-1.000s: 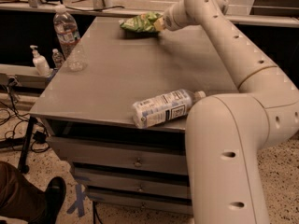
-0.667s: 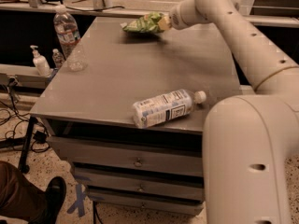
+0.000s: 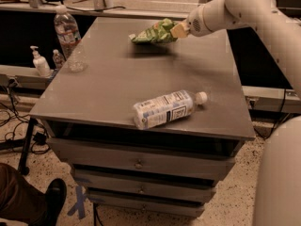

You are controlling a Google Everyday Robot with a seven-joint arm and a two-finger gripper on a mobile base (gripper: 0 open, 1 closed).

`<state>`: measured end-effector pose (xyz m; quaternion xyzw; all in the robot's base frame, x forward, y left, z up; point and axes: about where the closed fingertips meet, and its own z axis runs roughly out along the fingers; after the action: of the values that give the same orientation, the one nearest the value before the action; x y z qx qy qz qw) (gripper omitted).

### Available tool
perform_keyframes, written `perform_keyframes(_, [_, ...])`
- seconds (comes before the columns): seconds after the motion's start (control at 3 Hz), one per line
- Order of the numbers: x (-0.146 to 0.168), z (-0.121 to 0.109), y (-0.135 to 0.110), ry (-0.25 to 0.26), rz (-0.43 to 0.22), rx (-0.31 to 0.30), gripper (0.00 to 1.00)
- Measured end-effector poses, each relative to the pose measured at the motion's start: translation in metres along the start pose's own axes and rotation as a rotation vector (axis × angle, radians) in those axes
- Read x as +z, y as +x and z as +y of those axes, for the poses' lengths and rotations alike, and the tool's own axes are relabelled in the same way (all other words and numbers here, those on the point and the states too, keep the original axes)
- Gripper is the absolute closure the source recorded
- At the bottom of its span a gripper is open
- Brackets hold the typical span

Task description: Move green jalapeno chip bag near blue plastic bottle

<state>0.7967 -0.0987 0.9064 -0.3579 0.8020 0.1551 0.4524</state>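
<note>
**Chip bag held above the far part of the surface**

The green chip bag (image 3: pixel 155 32) is gripped at its right end by the gripper (image 3: pixel 176 30), in the upper middle of the frame. The bag is held clear of the grey surface (image 3: pixel 108 79), and a shadow is cast just below it.

The blue-labelled bottle (image 3: pixel 164 109) is laid on its side close to the front edge, cap towards the right, well apart from the bag. A broad bare stretch of the surface is left between the two, and more to the right of the bottle. A clear water bottle (image 3: pixel 66 32) is stood upright at the left edge, in the upper left of the frame.

Compared with a second ago, the bag has been raised from the far edge and brought slightly towards the front. The blue-labelled bottle has not been moved.
</note>
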Motion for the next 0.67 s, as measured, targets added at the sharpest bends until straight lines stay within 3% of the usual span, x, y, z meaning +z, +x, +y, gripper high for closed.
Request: perform_keyframes(0.67, [-0.076,0.031,0.048,-0.073,0.051,-0.088,1.00])
